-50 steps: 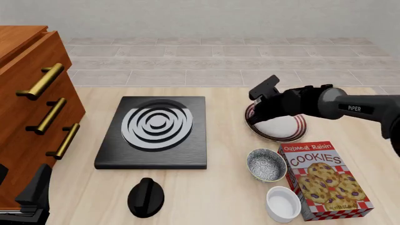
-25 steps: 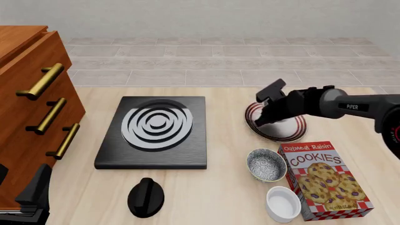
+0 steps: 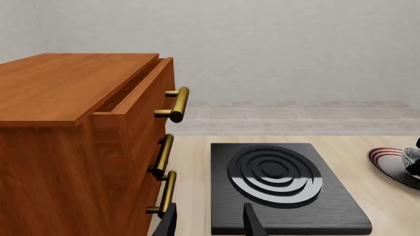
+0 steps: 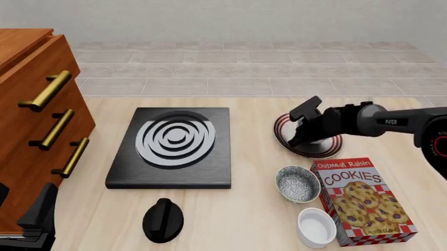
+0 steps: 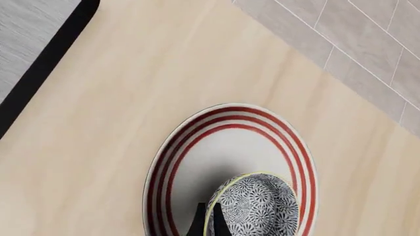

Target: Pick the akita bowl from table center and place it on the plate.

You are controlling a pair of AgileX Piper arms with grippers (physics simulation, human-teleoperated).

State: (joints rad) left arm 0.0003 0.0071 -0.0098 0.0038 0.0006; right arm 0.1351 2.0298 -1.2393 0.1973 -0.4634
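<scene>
Since a second ago my right arm [image 4: 328,123] has dropped lower over the plate [image 4: 283,137]. Left wrist: my left fingers [image 3: 210,223] hang parted, idle near the stove [image 3: 282,189]. Front: the arm hides the bowl. Right wrist: fingers pinch the bowl [image 5: 253,209], inside the plate's [image 5: 217,147] rim, near release.

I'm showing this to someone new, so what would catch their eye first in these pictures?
Probably the right gripper lowering a small speckled bowl onto the red-striped plate at the table's right side. Next, the bright cookie box near the front right corner, with two more bowls beside it, and the black stove plate with silver rings at the centre.
</scene>
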